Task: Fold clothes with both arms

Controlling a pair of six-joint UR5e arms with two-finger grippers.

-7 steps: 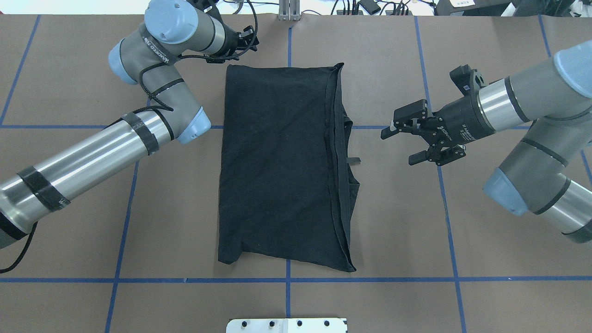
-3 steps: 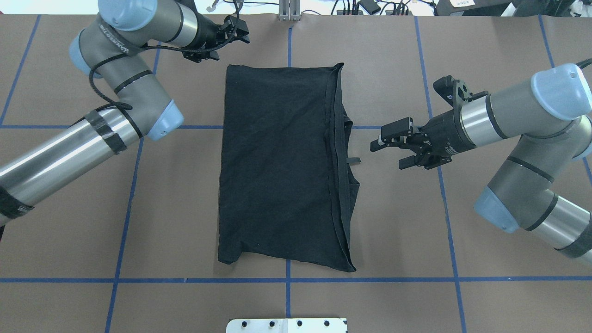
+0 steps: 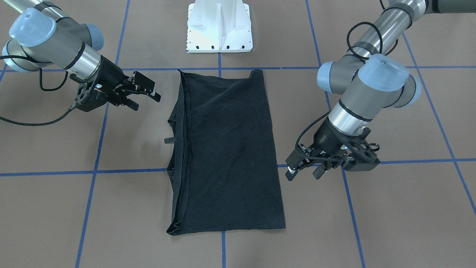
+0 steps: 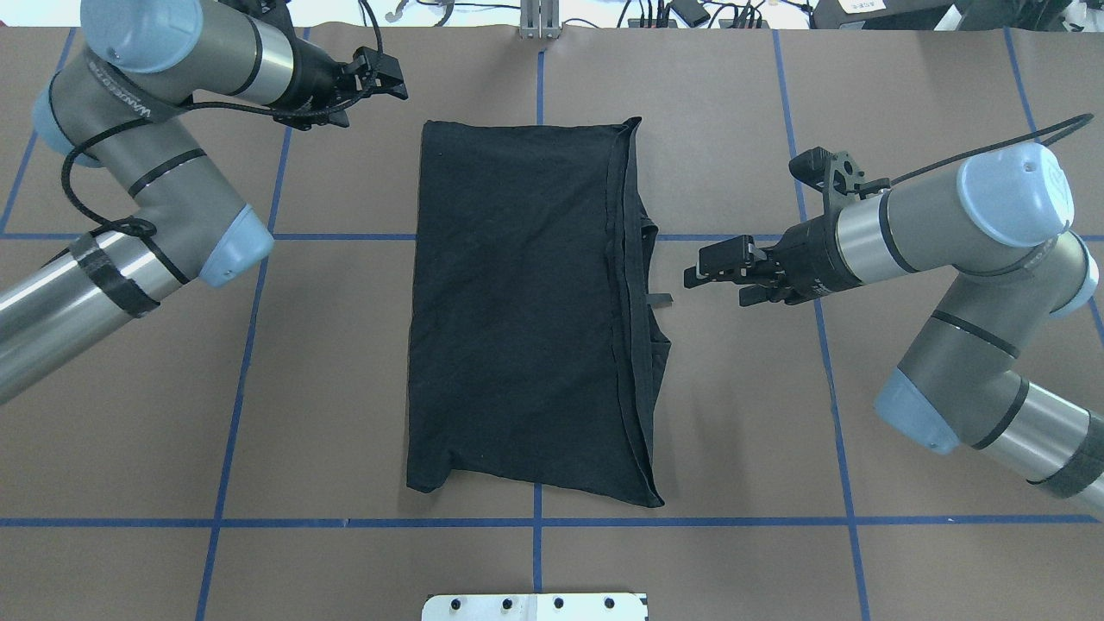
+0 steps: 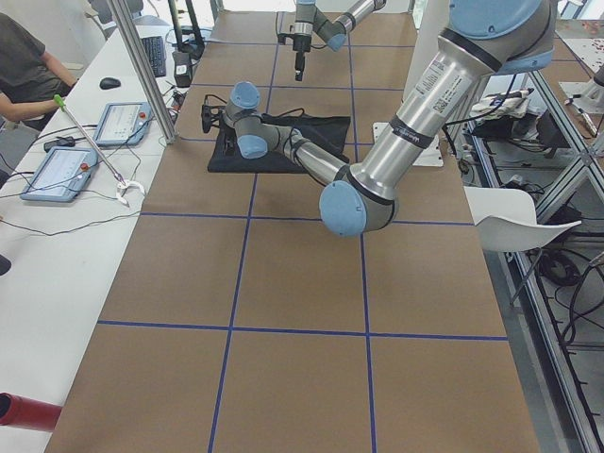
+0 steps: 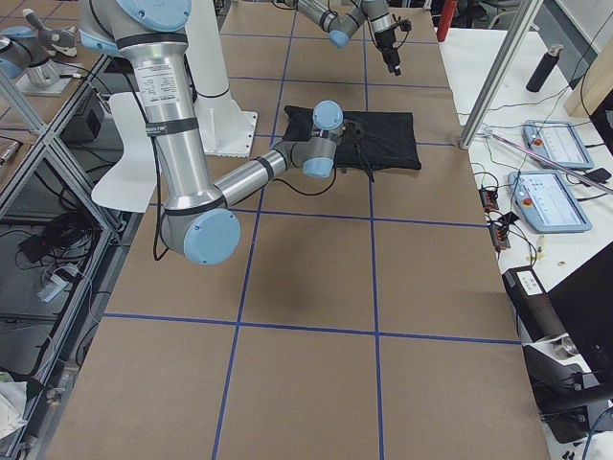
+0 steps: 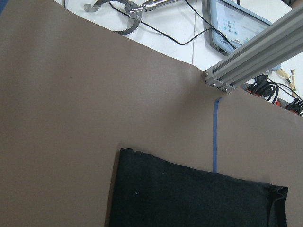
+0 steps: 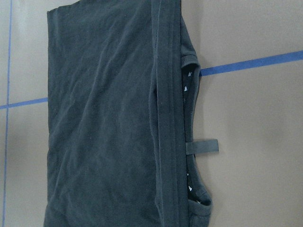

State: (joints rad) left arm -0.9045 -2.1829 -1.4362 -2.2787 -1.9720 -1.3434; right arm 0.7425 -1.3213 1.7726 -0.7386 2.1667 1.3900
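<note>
The black T-shirt lies flat mid-table, folded into a long strip with the plain side up and its stacked hems along the robot's right side.

The right gripper sits just off that edge beside a little tab. Its fingers are fully spread, it holds nothing, and it isn't touching the cloth. The left gripper is near the shirt's far-left corner, apart from it, with its fingers spread and empty too.

In the left side view the left arm cuts across the shirt and hides part of it. That view also shows tablets and a seated person.

Only the right wrist cam catches white specks inside the collar. Could be print, but they're too small to tell. The left wrist cam picks up an aluminium post and a grabber tool past the table. The front view has the white pedestal base.
</note>
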